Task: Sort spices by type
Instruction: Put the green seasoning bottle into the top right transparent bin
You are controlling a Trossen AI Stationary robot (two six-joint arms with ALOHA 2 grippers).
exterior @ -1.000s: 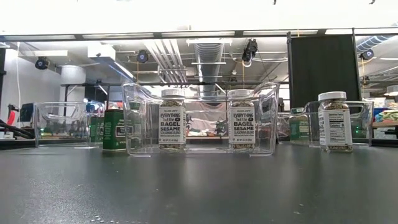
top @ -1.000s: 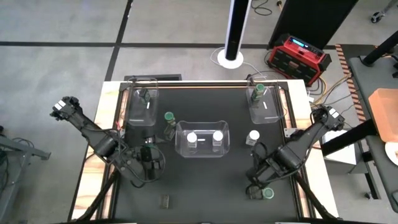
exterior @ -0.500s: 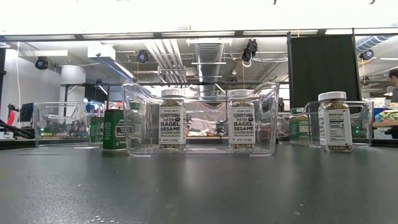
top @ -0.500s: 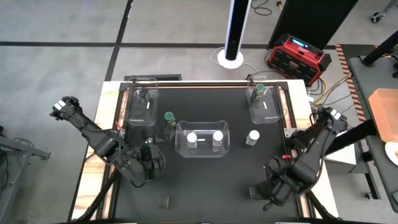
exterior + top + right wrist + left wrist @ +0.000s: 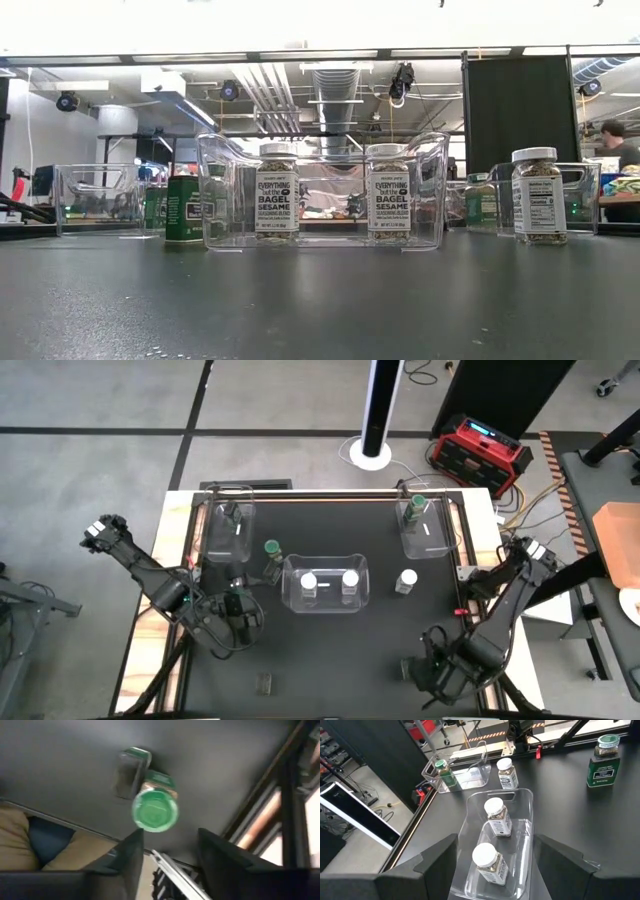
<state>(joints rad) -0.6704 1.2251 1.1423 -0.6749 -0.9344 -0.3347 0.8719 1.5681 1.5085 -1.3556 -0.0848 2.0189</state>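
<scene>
In centre bin [image 5: 325,600]: 2 white-lidded jars [image 5: 309,581]; both arms' fingers spread, pinching nothing.

I take the middle bin [image 5: 325,582] as my mark: two jars [image 5: 309,582] stand side by side inside it. One jar [image 5: 272,550] stands just left of it, another [image 5: 407,578] just right. Behind it, left and right, two bins [image 5: 229,532] hold one jar each.
</scene>
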